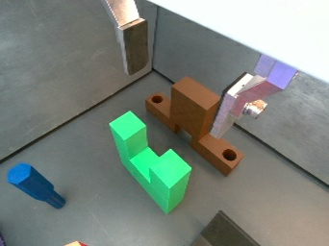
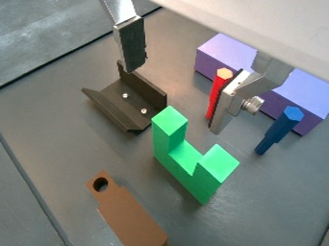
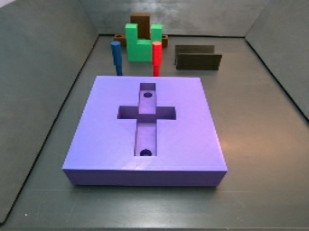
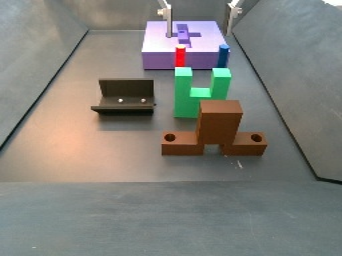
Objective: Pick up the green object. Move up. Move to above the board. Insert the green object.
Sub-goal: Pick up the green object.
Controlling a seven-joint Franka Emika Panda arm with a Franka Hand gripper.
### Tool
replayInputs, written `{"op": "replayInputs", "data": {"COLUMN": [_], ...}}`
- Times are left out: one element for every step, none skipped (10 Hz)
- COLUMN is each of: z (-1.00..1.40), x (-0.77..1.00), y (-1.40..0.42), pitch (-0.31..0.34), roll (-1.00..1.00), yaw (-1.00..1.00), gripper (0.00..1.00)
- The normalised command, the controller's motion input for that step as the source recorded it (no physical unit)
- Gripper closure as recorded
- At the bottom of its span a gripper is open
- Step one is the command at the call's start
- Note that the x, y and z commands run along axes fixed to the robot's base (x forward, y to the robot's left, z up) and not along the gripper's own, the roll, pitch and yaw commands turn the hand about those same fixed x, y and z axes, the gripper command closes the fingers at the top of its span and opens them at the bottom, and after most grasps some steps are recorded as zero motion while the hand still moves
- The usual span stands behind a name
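Note:
The green object [image 1: 148, 159] is a bright green U-shaped piece standing on the grey floor with its prongs up. It shows in both wrist views [image 2: 187, 154] and both side views [image 3: 145, 41] [image 4: 201, 92]. My gripper [image 1: 187, 69] is open and empty, high above the floor, with the green object below it and apart from it [image 2: 182, 72]. Its fingertips [image 4: 166, 10] show at the upper edge of a side view. The purple board [image 3: 147, 126] with its cross-shaped recess lies flat beyond the pieces [image 4: 187, 45]; parts of it show in a wrist view [image 2: 225, 58].
A brown block [image 4: 214, 130] on a base with holes stands beside the green object [image 1: 193, 115]. A red peg [image 2: 218, 91] and a blue peg [image 2: 276, 130] stand between the green object and the board. The dark fixture [image 2: 125, 101] stands nearby [image 4: 127, 97]. Grey walls surround the floor.

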Motion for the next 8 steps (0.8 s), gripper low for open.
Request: {"op": "replayInputs", "data": {"z": [-0.09, -0.03, -0.27, -0.44, -0.51, -0.71, -0.65, -0.47], "x": [0.0, 0.01, 0.82, 0.89, 0.84, 0.49, 0.22, 0.0], "y": [0.0, -0.07, -0.15, -0.13, -0.19, -0.12, -0.05, 0.0], "pitch": [-0.01, 0.001, 0.137, 0.024, -0.011, -0.117, -0.13, -0.099], "roll": [-0.03, 0.0, 0.0, -0.09, -0.14, -0.18, -0.11, -0.13], "yaw": [0.0, -0.1, -0.04, -0.04, 0.0, 0.0, 0.0, 0.0], "gripper": [0.0, 0.0, 0.0, 0.0, 0.0, 0.0, 0.0, 0.0]}}
